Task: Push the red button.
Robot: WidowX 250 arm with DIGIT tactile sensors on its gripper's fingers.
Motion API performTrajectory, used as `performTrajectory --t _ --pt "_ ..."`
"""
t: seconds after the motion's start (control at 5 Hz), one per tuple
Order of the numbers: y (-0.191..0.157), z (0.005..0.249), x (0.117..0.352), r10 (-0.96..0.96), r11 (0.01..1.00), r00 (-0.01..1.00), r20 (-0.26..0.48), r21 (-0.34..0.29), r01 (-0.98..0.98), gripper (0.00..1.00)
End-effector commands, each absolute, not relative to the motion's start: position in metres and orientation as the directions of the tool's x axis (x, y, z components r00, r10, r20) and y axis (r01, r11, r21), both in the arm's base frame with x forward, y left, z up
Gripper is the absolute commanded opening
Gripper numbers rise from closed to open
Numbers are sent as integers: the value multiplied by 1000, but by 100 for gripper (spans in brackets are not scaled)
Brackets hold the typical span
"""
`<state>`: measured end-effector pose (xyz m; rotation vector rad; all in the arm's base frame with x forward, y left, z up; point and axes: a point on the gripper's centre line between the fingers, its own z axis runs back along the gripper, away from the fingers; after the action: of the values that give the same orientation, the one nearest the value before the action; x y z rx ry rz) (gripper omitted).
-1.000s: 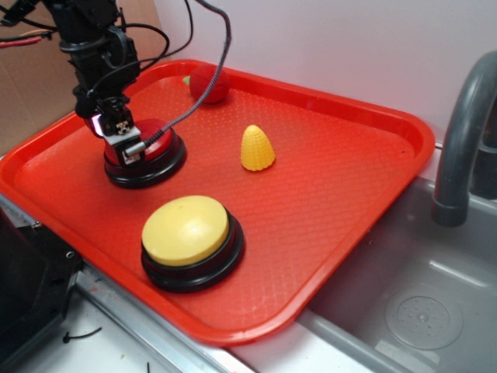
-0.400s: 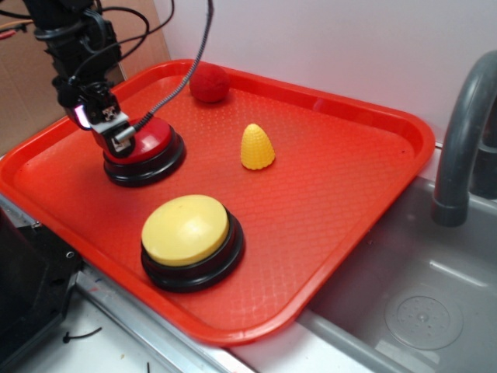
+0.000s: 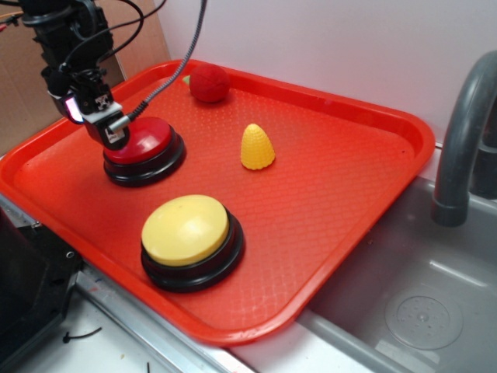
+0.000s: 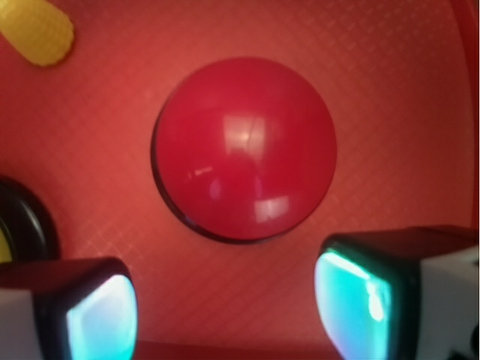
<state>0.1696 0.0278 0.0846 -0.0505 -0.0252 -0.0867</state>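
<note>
- A red tray [image 3: 349, 179] with a raised rim lies on the counter and holds four things: the red button [image 3: 147, 144], a yellow button [image 3: 186, 231], a yellow corn-shaped toy [image 3: 257, 148] and a fuzzy red ball [image 3: 209, 84]
- The red button sits in the tray's left part, its dark-red dome on a black base; the wrist view shows the dome [image 4: 245, 148] whole and uncovered
- The gripper [image 3: 109, 128] hangs at the button's left edge; its two fingers [image 4: 375, 300] stand well apart in the wrist view, with nothing between them
- The gripper does not touch the dome
- The yellow button rests near the tray's front rim, the corn toy near the middle, the ball by the back rim
- A grey sink [image 3: 404, 303] with a dark faucet [image 3: 462, 140] lies just beside the tray's right side
</note>
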Motion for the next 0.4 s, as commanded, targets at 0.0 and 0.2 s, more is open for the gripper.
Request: performTrajectory --t 0.0,0.2 --pt "26 114 174 -76 996 992 105 -29 79 100" --pt "24 119 172 -81 996 990 117 -19 84 100"
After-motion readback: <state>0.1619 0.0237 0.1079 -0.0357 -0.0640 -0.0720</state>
